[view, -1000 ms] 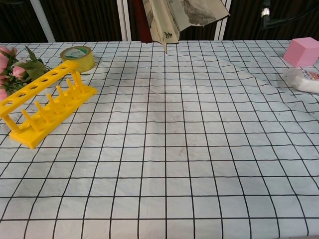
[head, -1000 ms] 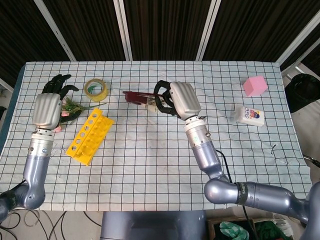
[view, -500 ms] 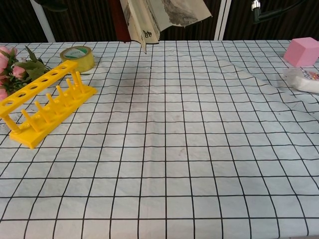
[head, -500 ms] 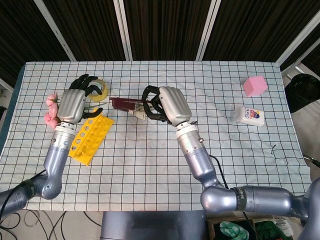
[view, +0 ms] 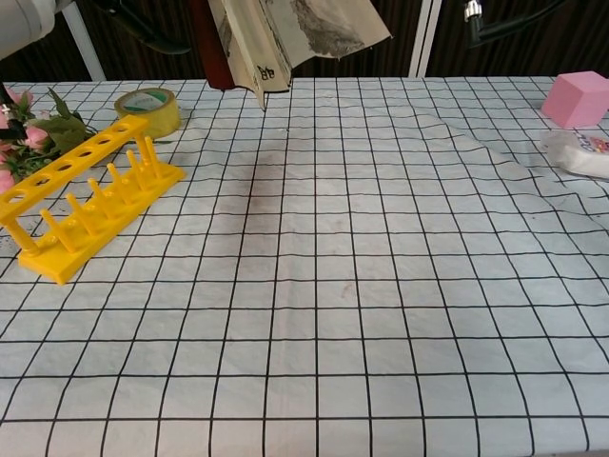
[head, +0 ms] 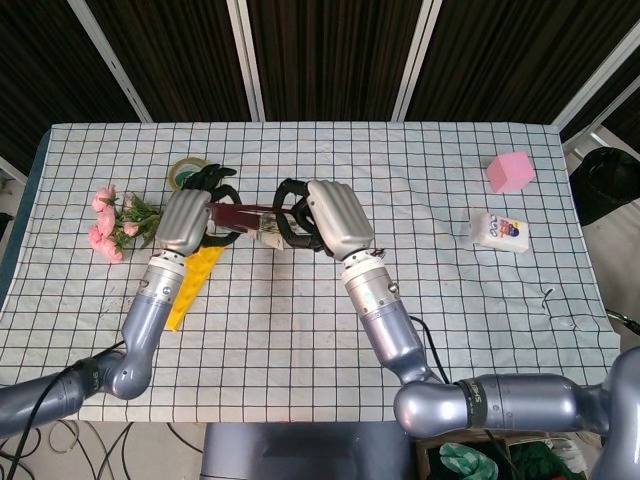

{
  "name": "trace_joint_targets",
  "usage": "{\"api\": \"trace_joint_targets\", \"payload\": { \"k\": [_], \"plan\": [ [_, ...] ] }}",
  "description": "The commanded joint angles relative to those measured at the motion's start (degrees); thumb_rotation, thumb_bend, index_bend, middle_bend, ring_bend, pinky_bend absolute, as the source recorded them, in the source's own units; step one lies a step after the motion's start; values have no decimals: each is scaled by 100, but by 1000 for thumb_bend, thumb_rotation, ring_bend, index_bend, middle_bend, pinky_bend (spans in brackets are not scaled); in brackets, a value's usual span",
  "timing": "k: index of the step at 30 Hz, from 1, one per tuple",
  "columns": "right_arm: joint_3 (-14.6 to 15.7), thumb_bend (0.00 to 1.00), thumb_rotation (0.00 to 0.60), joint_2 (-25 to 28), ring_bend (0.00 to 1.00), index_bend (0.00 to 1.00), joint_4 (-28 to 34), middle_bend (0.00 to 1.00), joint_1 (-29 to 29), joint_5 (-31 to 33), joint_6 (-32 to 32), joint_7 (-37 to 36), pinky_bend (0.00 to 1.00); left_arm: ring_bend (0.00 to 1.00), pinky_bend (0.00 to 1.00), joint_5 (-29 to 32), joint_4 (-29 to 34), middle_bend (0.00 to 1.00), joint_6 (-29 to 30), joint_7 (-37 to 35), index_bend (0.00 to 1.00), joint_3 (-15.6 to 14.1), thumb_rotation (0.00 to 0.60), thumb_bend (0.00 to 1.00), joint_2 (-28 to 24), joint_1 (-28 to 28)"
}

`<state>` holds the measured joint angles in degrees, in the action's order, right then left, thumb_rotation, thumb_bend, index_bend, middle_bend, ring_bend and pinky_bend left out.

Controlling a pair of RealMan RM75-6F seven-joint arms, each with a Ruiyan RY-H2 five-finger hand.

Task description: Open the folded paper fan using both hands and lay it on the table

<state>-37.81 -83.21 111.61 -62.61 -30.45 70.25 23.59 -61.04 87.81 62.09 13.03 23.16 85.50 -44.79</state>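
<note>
The paper fan (head: 245, 213) is held in the air above the table's left-centre, its dark red sticks pointing left. My right hand (head: 330, 215) grips its right end. In the chest view the fan (view: 285, 33) hangs at the top edge, its printed paper partly spread. My left hand (head: 188, 220) is at the fan's left end, with its dark fingers (head: 213, 179) spread above and below the red guard. They are not plainly closed on it. One of those fingers (view: 143, 27) shows just left of the guard in the chest view.
A yellow rack (view: 86, 195) lies at the left, partly under my left arm in the head view. A tape roll (head: 183, 170) and pink flowers (head: 115, 222) lie behind it. A pink block (head: 510, 172) and a white packet (head: 499, 231) sit at the far right.
My right hand carried the fan leftward. My left hand swung in from the table's left edge to the fan's free end. In the chest view the fan's paper has spread a little.
</note>
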Motion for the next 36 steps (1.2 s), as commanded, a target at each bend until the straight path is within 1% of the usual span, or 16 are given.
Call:
{"api": "trace_joint_targets", "payload": {
  "k": [1,7,11,16,20,22,30,36],
  "plan": [
    [12,656,600,3,994,924,10,951,-24,37,26,-21,905,83,167,-34,-8,180,28,34,488,-63,600,206,62,-32],
    [49,656,600,13,994,924,98,951,-73,71,101,-49,905,83,167,65,-42,180,3,40,494,-83,600,220,217,-130],
    [59,657,600,21,994,924,149,951,-113,91,156,-43,905,83,167,36,-14,186,77,79,531,-137,600,261,321,-158],
    [104,657,600,24,994,924,263,951,-137,125,227,-53,905,83,167,50,-84,195,279,115,561,-114,600,302,524,-191],
    [133,657,600,21,994,924,337,951,-171,111,281,-44,905,86,167,75,-101,214,390,160,623,-80,600,356,663,-236],
    [139,657,600,23,995,925,346,951,-186,121,309,-42,905,91,167,65,-114,226,446,180,650,-74,600,366,710,-250],
    [243,657,600,118,995,929,308,951,-101,127,359,-77,905,93,168,73,-197,242,627,161,692,-56,600,371,698,-170],
    [406,657,600,255,994,937,113,951,40,-80,345,-114,905,93,168,50,-248,246,714,90,705,0,600,372,563,-99]
  ]
}}
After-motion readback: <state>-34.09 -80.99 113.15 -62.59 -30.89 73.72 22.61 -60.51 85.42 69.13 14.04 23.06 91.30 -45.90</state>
